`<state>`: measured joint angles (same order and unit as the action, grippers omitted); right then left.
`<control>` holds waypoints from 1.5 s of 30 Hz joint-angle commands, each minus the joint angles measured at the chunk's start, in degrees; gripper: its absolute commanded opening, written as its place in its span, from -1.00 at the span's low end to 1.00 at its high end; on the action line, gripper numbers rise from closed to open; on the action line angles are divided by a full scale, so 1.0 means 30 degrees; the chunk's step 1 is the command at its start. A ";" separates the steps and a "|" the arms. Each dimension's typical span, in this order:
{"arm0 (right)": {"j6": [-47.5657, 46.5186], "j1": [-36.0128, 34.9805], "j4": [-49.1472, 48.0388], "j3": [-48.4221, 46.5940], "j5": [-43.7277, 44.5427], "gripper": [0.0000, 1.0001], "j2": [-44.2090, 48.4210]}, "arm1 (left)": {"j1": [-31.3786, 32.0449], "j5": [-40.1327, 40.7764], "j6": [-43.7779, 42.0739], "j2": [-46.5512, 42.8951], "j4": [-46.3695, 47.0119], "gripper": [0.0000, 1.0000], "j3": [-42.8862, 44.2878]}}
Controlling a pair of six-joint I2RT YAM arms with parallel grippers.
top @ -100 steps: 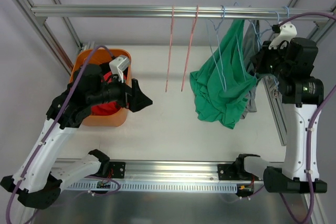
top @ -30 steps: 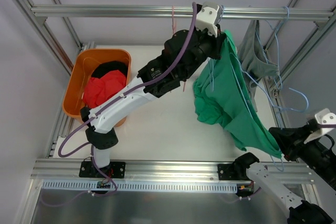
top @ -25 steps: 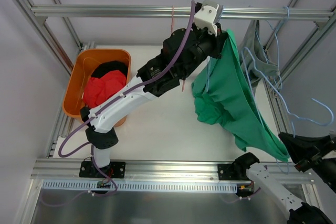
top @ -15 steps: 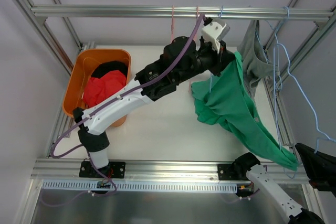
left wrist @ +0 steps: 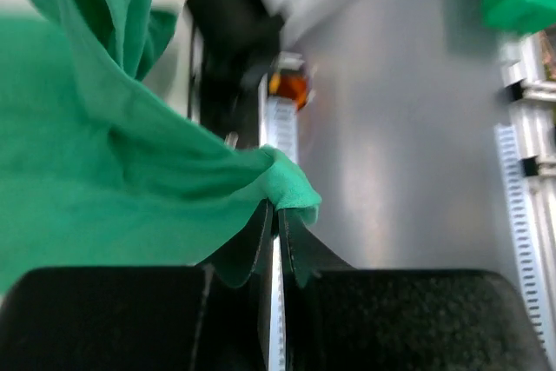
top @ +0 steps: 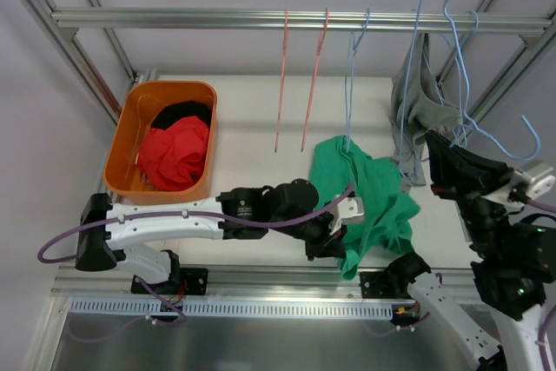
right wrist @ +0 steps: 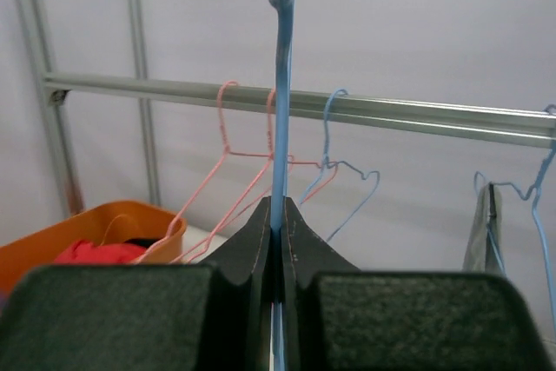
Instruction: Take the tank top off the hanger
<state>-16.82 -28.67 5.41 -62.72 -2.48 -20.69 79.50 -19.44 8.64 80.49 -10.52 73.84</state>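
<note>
White worktop (top: 252,171), aluminium rail (top: 174,17) above it, pale walls behind. My left claw (left wrist: 276,215) is pinched tight on a fold of the green tank top (top: 375,202); that arm lies low, stretched along the near edge. My right claw (right wrist: 279,215) is clamped on the wire of a blue hanger (right wrist: 280,110), forearm raised at the right so the hanger rises past the rail, apart from the shirt. One tank top, heaped on the worktop. Two pink hangers (top: 285,84) and a second blue hanger (top: 350,76) hang from the rail. One grey garment (top: 415,102) hangs among tangled blue wires I cannot count. One orange bin (top: 169,87) holds one red piece (top: 174,158) and one black.
</note>
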 commanded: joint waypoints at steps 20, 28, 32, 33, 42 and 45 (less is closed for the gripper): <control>0.1740 -0.0054 2.2748 -1.0294 0.5514 -0.99 -0.6109 | -0.2155 1.7233 0.7695 -0.4299 -0.1208 -0.60 -0.8178; -0.0221 -0.0026 2.0787 -1.5093 0.6045 -0.99 -1.1613 | -0.2244 1.6794 0.7520 -0.5994 -0.1384 0.97 -0.9320; -0.0897 0.0880 2.0901 -1.9252 0.4230 -0.99 -1.5713 | -0.2215 1.5449 0.6819 -0.7432 -0.1472 0.97 -1.0140; -0.0869 0.1376 2.0902 -2.0507 0.3558 -0.99 -1.7113 | -0.2243 1.4778 0.6700 -0.7696 -0.1501 0.97 -1.0258; -0.0487 0.5365 2.0757 -2.2862 -0.0433 -0.99 -2.0788 | -0.2214 1.3102 0.6435 -1.0538 -0.1941 0.97 -1.1752; -0.0780 0.5483 1.9966 -2.2980 0.0326 -1.00 -2.1374 | -0.2214 1.2985 0.6260 -1.0600 -0.2029 0.97 -1.1841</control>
<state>-17.72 -12.78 69.19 -128.05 -0.60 -85.69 72.75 21.12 28.91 49.41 -16.51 38.87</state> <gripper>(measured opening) 0.034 0.985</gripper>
